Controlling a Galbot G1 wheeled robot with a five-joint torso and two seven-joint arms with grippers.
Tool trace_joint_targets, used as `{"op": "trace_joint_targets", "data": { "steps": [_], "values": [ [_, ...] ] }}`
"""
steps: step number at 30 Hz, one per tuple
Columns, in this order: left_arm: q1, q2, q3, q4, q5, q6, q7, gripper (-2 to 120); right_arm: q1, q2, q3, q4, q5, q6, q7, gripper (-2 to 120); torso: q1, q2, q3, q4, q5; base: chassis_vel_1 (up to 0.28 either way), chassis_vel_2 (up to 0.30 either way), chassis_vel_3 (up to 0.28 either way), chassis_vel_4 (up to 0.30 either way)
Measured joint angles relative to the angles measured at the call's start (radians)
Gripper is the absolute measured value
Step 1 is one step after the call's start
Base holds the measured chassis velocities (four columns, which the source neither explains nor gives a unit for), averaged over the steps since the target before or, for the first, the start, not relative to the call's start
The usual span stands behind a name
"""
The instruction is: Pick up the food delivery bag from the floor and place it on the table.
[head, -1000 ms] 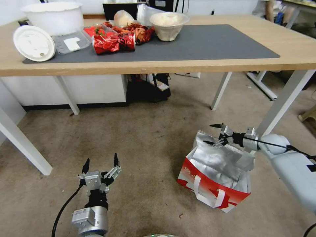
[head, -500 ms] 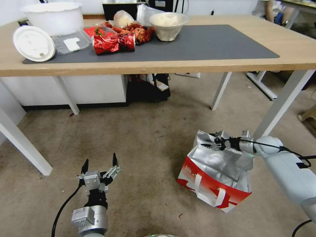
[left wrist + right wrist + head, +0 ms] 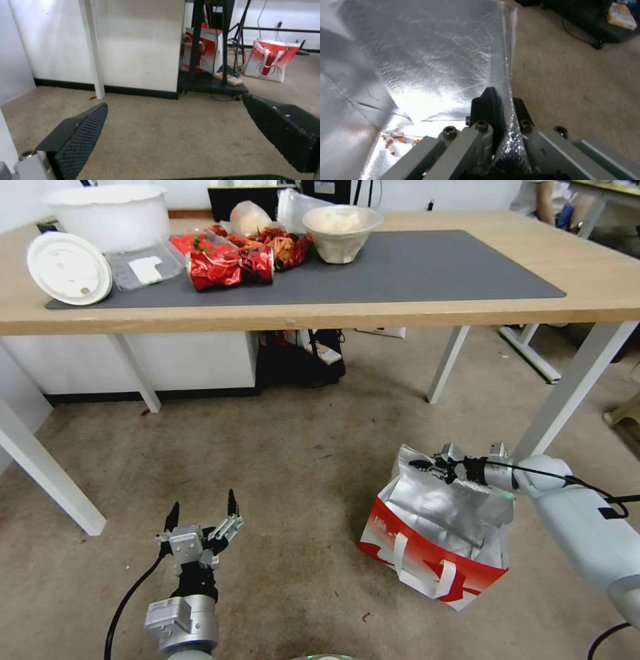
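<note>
The right gripper (image 3: 427, 467) pinches the foil-lined rim of the white and red paper delivery bag (image 3: 433, 533), and that rim hides where its fingertips meet; behind it, the right arm's far end runs off the picture's edge. What lies inside the bag, below the gripper, cannot be made out. The wide light-wood counter (image 3: 400, 310), beyond the gripper, is cut off at both ends

Bright even light, foil glare

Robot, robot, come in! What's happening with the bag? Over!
Right gripper shut on bag rim. Bag on floor, not lifted. Left gripper open, idle. Table edge overhead.
</note>
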State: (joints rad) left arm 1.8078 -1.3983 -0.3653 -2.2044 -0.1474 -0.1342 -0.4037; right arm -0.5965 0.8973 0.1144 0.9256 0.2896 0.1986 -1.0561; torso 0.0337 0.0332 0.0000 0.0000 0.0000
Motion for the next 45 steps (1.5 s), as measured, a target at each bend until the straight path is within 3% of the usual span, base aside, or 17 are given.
{"op": "trace_joint_targets", "data": {
  "steps": [10, 13, 22, 31, 45],
  "values": [
    [0.004, 0.002, -0.008, -0.032, -0.028, 0.022, 0.006, 100, -0.131, -0.067, 0.071, 0.226, 0.224, -0.018, 0.005, 0, 0.000, 0.000, 0.000, -0.0001, -0.0001, 0.000, 0.000, 0.000, 0.000],
    [0.005, 0.001, -0.008, -0.048, -0.031, 0.029, 0.007, 100, -0.242, -0.109, 0.111, 0.373, 0.351, -0.056, 0.004, 0, 0.000, 0.000, 0.000, -0.0003, 0.0001, 0.000, 0.000, 0.000, 0.000],
    [0.019, -0.002, -0.014, -0.076, -0.031, 0.030, 0.004, 100, -0.382, -0.167, 0.167, 0.621, 0.605, -0.184, -0.034, 0, 0.000, 0.000, 0.000, 0.0000, -0.0001, 0.000, 0.000, 0.000, 0.000],
    [0.027, -0.017, -0.017, -0.094, -0.016, 0.033, 0.003, 100, -0.429, -0.165, 0.183, 0.744, 0.768, -0.331, -0.093, 0, 0.000, 0.000, 0.000, 0.0000, -0.0001, 0.000, 0.000, 0.000, 0.000],
    [0.031, -0.022, -0.023, -0.099, -0.015, 0.029, 0.004, 100, -0.431, -0.135, 0.179, 0.766, 0.838, -0.437, -0.195, 0, 0.000, 0.000, 0.000, 0.0000, -0.0001, 0.000, 0.000, 0.000, 0.000]
  ]
}}
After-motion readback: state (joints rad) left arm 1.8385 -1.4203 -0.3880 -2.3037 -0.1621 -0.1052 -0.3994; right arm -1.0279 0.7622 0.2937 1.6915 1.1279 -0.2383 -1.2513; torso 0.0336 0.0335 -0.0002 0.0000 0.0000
